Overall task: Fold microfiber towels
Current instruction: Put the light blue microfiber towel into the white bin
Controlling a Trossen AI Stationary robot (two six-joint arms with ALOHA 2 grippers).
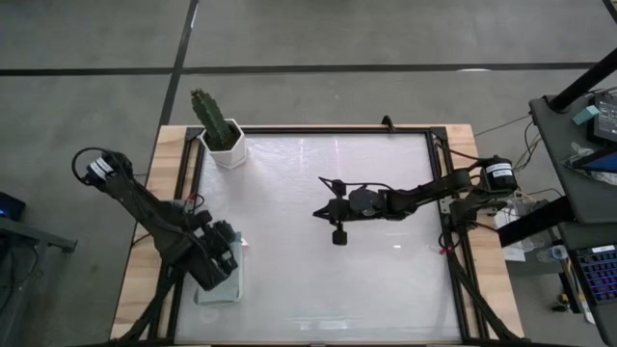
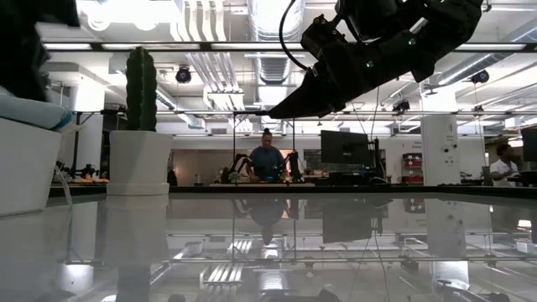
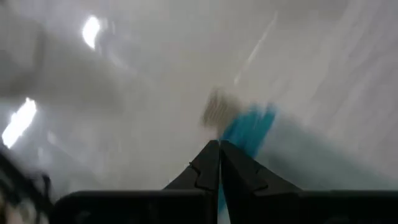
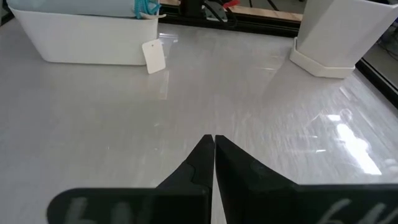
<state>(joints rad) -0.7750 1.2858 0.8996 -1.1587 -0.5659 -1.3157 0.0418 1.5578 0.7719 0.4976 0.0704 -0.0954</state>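
The microfiber towels sit in the white tray (image 4: 81, 46), and we see only part of them: a broad pale blue stretch along the tray and a teal towel (image 4: 147, 7) poking over the tray's rim in the right wrist view, and a blurred teal patch (image 3: 249, 127) just ahead of the left pincer's tips in the left wrist view. In the low view a pale blue fold (image 2: 29, 111) rises above the tray wall (image 2: 25, 168). We cannot make out any other colours.

The left pincer (image 1: 220, 253) hangs directly over the tray (image 1: 220, 289), at the table's (image 1: 318, 241) left edge. Its fingers (image 3: 205, 167) are pressed together with nothing between them; the towel lies just beyond their tips, and we cannot tell whether they touch it.

The right pincer (image 1: 324, 212) hovers above the bare middle of the table, well apart from the tray. Its fingers (image 4: 199, 163) are clenched tip to tip on nothing. Ahead of it and off to one side stands the tray, with a small white tag (image 4: 153, 56) hanging down its wall to the tabletop; ahead to the other side stands a white pot (image 4: 333, 37) holding a cactus (image 1: 214, 118).

Beyond the table, in the low view, a person (image 2: 267, 159) sits in the room behind.
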